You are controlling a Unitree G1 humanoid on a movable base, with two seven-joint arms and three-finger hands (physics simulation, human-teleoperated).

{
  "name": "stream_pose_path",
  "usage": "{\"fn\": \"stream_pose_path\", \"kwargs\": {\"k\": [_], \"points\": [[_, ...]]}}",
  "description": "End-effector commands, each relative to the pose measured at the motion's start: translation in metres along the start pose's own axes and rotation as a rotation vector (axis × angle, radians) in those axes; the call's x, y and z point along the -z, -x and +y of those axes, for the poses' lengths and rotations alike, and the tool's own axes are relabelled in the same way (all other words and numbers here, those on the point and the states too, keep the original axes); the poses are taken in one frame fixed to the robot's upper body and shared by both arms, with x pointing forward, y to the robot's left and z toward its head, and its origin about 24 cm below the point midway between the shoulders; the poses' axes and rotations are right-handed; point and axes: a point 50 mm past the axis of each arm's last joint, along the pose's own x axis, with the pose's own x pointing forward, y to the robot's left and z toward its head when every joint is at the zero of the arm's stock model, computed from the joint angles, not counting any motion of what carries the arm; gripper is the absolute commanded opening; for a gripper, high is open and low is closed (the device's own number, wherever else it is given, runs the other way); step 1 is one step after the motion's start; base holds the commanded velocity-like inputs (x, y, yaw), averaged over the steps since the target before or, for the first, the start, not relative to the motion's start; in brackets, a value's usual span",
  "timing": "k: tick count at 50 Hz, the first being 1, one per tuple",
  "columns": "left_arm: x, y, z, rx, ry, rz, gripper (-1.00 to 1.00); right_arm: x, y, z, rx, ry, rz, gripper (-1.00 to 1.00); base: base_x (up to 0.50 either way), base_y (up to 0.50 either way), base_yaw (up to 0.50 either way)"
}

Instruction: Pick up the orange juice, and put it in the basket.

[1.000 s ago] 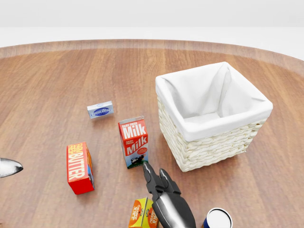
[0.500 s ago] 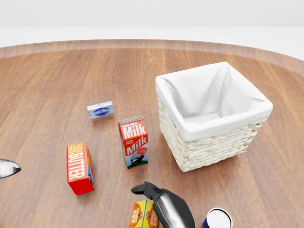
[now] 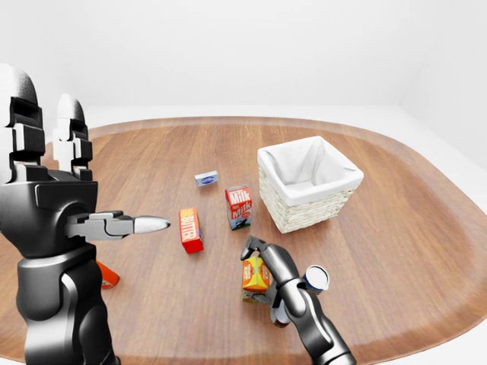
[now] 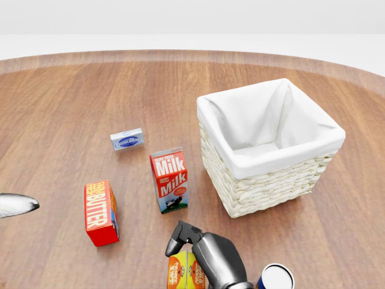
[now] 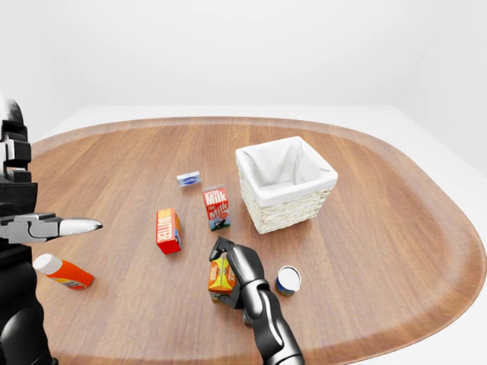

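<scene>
- The right hand (image 5: 232,268) is at the bottom of the right-eye view; its fingers curl round the top and one side of the orange juice carton (image 5: 221,275), which stands upright on the wooden table (image 5: 380,228).
- A can (image 5: 288,280) stands just right of the hand, apart from it.
- The left hand (image 3: 114,225) is raised above the table's left side, fingers extended, holding nothing.
- A carton (image 4: 170,180) labelled "Milk" and a red box (image 4: 100,212) labelled "BUTTER" stand beyond the juice.
- The basket (image 4: 267,144), white-lined, sits right of the milk; bare wood surrounds it.
- A small blue box (image 4: 127,139) lies farthest; its label is unreadable.
</scene>
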Motion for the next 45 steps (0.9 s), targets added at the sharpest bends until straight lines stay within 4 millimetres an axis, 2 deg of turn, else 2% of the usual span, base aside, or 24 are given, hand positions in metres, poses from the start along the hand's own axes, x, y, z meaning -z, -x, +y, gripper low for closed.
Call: {"fn": "stream_pose_path", "kwargs": {"k": [1, 8, 15, 19, 33, 42, 45], "points": [[0.005, 0.0, 0.0, 0.001, 0.001, 0.019, 1.0, -0.025, -0.003, -0.027, 0.074, -0.017, -0.11, -1.0, 0.0, 0.0, 0.0], [0.003, 0.001, 0.0, 0.001, 0.0, 0.016, 1.0, -0.041, -0.002, -0.042, 0.103, -0.005, -0.179, -1.0, 0.0, 0.0, 0.0], [0.004, 0.001, 0.0, 0.002, -0.001, 0.018, 1.0, -0.046, -0.002, -0.046, 0.108, 0.004, -0.202, -1.0, 0.0, 0.0, 0.0], [-0.001, 0.002, 0.0, 0.002, -0.003, 0.001, 1.0, -0.056, -0.001, -0.052, 0.105, 0.017, -0.243, -1.0, 0.0, 0.0, 0.0], [-0.02, 0.004, 0.001, -0.001, -0.007, -0.074, 1.0, -0.09, -0.003, -0.088, 0.127, -0.029, -0.29, -1.0, 0.0, 0.0, 0.0], [-0.024, 0.004, 0.001, -0.004, -0.005, -0.094, 1.0, -0.131, -0.001, -0.126, 0.184, 0.016, -0.47, -1.0, 0.0, 0.0, 0.0], [-0.024, 0.004, 0.001, -0.004, -0.005, -0.094, 1.0, -0.131, -0.001, -0.127, 0.185, 0.017, -0.472, -1.0, 0.0, 0.0, 0.0]]}}
